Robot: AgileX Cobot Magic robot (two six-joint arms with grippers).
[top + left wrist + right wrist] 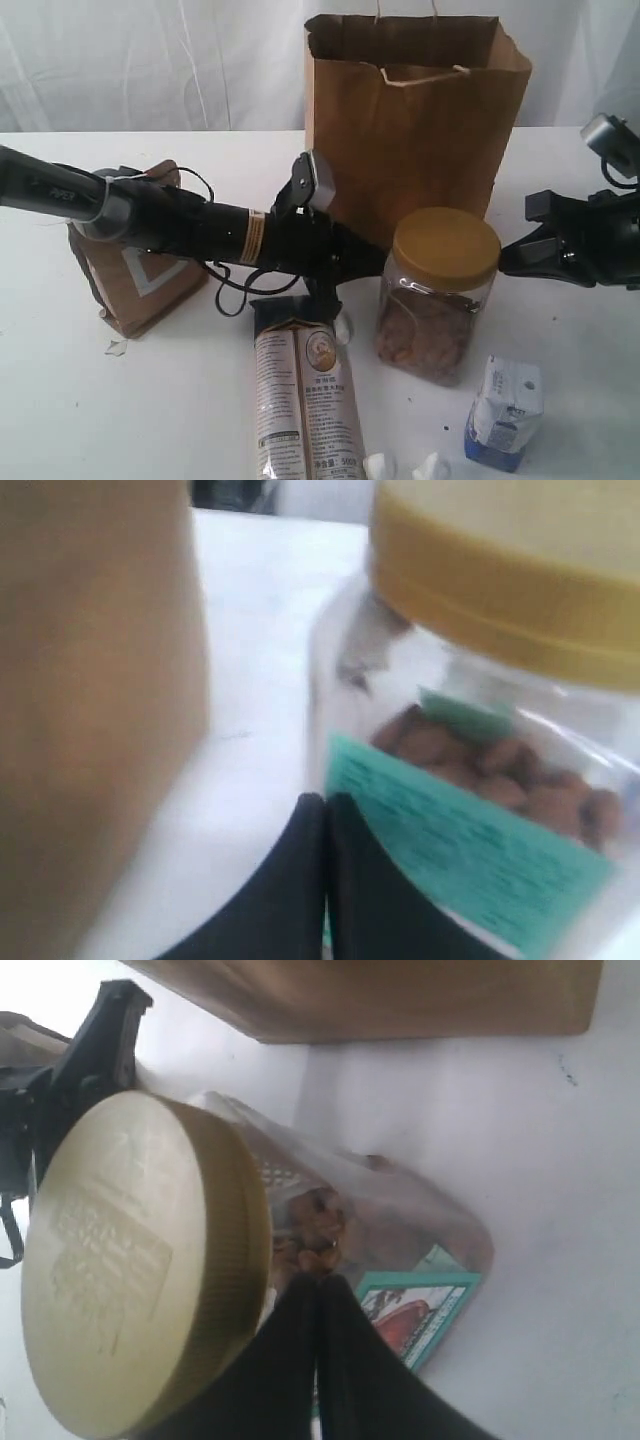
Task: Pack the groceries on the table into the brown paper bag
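White table (130,420) carries all groceries | brown paper bag (420,150) upright at back, mouth open | yellow-lidded nut jar (435,300) stands just in front (not packed yet) | left gripper (325,820), right gripper (318,1295) both closed, empty, flanking jar | risk: closed tips shove jar, toppling it toward small blue-white carton (505,412)

The exterior camera looks slightly down across the surface (150,400) toward the bag (415,130) at the back, while both wrist cameras sit very close to the jar (480,730), facing it from opposite sides, all three sharing jar and bag.
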